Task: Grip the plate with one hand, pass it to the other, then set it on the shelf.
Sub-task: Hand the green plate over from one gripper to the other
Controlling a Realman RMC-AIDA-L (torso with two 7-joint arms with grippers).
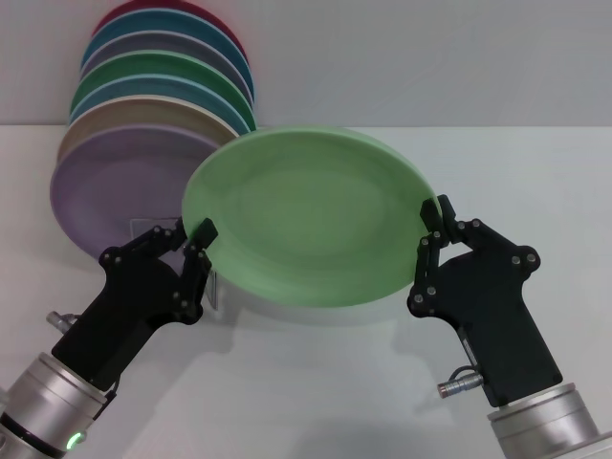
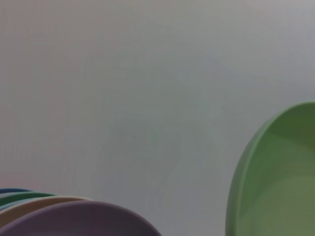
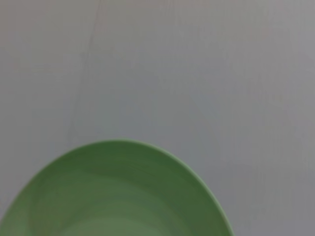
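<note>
White tabletop (image 1: 535, 182) lies under the round matte mint-green plate (image 1: 306, 215), held aloft mid-table by both black grippers, left (image 1: 196, 234) and right (image 1: 435, 218) each clamped on opposite rims; an early release could drop it.

A light green plate (image 2: 275, 182) fills one corner. A purple plate (image 2: 78, 221) peeks in too, with what may be more plates (image 2: 29, 200) stacked behind it.
</note>
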